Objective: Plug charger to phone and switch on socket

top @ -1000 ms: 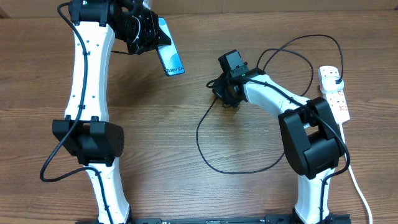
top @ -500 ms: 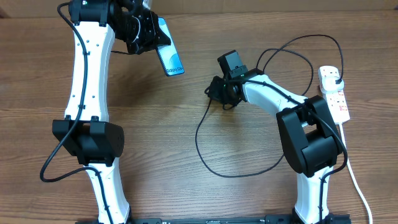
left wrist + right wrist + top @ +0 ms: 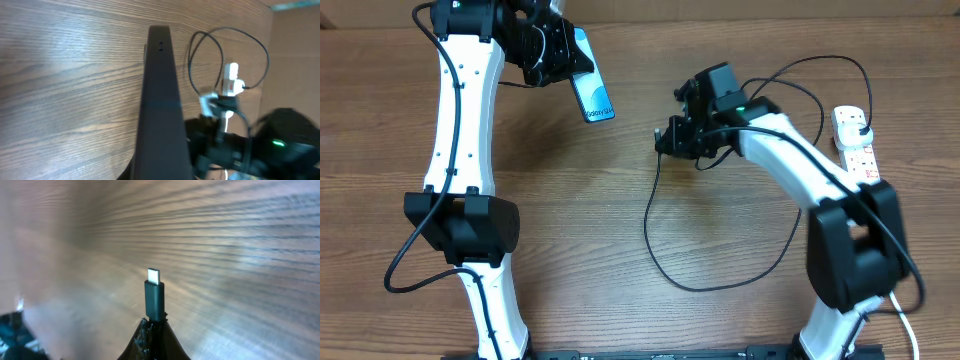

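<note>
My left gripper point(image 3: 565, 62) is shut on the phone point(image 3: 593, 92) and holds it above the table at the upper left, lit blue screen up. In the left wrist view the phone's dark edge point(image 3: 160, 100) runs up the middle. My right gripper point(image 3: 667, 138) is shut on the charger's connector tip point(image 3: 154, 295), which sticks out beyond the fingertips with its silver end forward. The black charger cable point(image 3: 650, 240) loops down over the table and back up to its white plug point(image 3: 861, 124) in the white socket strip point(image 3: 860, 155) at the right edge.
The socket strip's thick white cord point(image 3: 900, 305) runs down the right side of the table. The cable loop lies across the middle-right of the wooden table point(image 3: 580, 220). A cardboard wall point(image 3: 720, 8) borders the far edge.
My right arm has lifted with the connector, pulling the cable loop along. The left arm and phone have not moved.
</note>
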